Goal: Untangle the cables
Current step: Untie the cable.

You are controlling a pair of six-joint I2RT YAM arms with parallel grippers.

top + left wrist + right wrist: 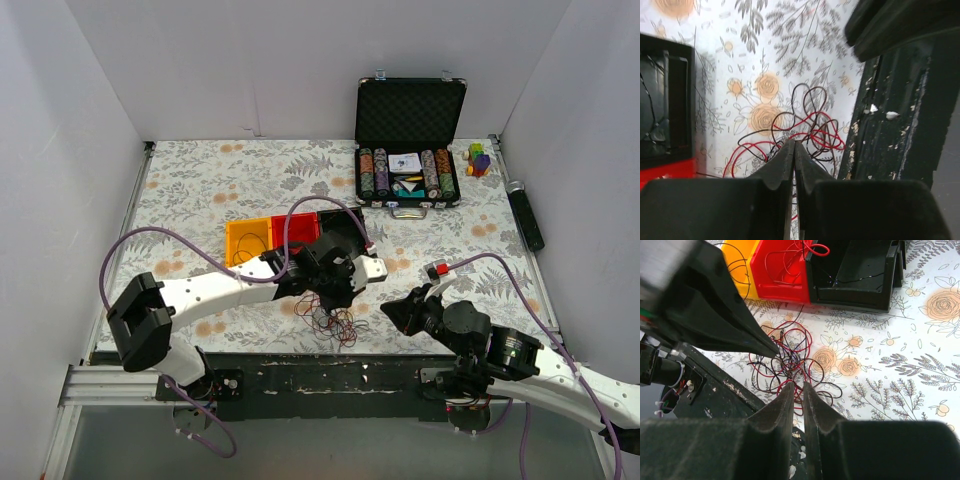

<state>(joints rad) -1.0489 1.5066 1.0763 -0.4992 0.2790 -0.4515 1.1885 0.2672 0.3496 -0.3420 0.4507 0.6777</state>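
The cables (338, 323) are a loose fist-sized tangle of thin red, dark red and black strands on the flowered cloth by the table's front edge. They also show in the left wrist view (807, 125) and the right wrist view (790, 357). My left gripper (327, 300) points down over the back of the tangle. Its jaws (793, 143) are pressed together, with the tips empty above the strands. My right gripper (396, 312) hovers to the right of the tangle. Its fingers (796, 386) stand a narrow slit apart and hold nothing.
Yellow (247, 240), red (290, 228) and black (342, 225) bins sit behind the tangle; a few wires lie in the red bin (807, 249). An open poker chip case (410, 140) stands at the back, just right of centre. The black front rail (890, 100) runs just beside the cables.
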